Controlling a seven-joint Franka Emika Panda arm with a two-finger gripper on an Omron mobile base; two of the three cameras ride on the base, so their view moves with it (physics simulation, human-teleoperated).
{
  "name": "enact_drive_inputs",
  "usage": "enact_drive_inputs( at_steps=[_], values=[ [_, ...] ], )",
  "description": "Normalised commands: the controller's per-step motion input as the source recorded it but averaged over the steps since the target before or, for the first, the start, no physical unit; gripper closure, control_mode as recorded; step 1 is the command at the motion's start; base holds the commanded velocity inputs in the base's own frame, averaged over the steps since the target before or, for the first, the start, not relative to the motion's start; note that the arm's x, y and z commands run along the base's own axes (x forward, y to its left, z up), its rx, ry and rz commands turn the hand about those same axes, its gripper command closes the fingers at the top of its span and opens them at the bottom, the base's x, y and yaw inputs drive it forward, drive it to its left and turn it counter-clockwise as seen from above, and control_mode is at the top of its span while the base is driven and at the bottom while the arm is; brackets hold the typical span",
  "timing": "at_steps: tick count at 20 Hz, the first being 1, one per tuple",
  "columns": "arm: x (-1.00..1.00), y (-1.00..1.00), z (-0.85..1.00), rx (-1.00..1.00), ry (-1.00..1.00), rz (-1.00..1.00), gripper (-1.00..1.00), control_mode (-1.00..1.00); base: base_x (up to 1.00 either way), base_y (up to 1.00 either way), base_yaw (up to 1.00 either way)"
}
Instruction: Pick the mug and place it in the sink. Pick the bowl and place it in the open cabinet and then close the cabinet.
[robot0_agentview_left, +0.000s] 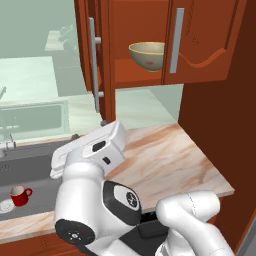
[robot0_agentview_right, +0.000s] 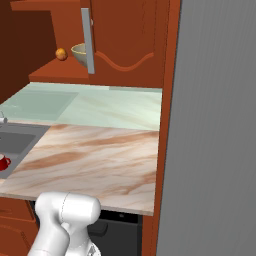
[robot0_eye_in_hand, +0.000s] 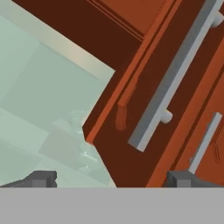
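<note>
The red mug (robot0_agentview_left: 20, 195) stands upright in the dark sink (robot0_agentview_left: 35, 172), beside the pale drain; the right base view catches the mug (robot0_agentview_right: 3, 162) at its left edge. The olive-tan bowl (robot0_agentview_left: 147, 54) rests on the shelf inside the reddish-brown wall cabinet (robot0_agentview_left: 135, 75), whose left door (robot0_agentview_left: 102, 55) stands open, almost edge-on. My gripper (robot0_agentview_left: 89, 128) is open and holds nothing, just under that door's lower corner and long silver handle (robot0_agentview_left: 93, 65). In the hand view the open gripper (robot0_eye_in_hand: 111, 179) faces the door's edge and the handle (robot0_eye_in_hand: 175, 74).
A marble counter (robot0_agentview_left: 165, 165) runs right of the sink to a tall brown side wall (robot0_agentview_left: 220, 110). The cabinet's right door (robot0_agentview_left: 205, 40) is shut. A small orange ball (robot0_agentview_right: 61, 54) lies beside the bowl (robot0_agentview_right: 79, 52) on the shelf. My own arm fills the foreground.
</note>
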Motion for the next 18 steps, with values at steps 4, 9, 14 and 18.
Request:
enact_drive_inputs(
  at_steps=[4,9,14,18],
  values=[
    [0.41,0.00,-0.01,0.00,0.00,0.00,-1.00,-1.00,0.00,0.00,0.00],
    [0.47,0.01,-0.08,0.00,0.00,0.00,-1.00,-1.00,0.00,0.00,0.00],
    [0.37,0.02,-0.12,0.00,0.00,0.00,-1.00,-1.00,0.00,0.00,0.00],
    [0.09,-0.04,0.00,0.00,-0.01,0.00,-1.00,-1.00,0.00,0.00,0.00]
  ],
)
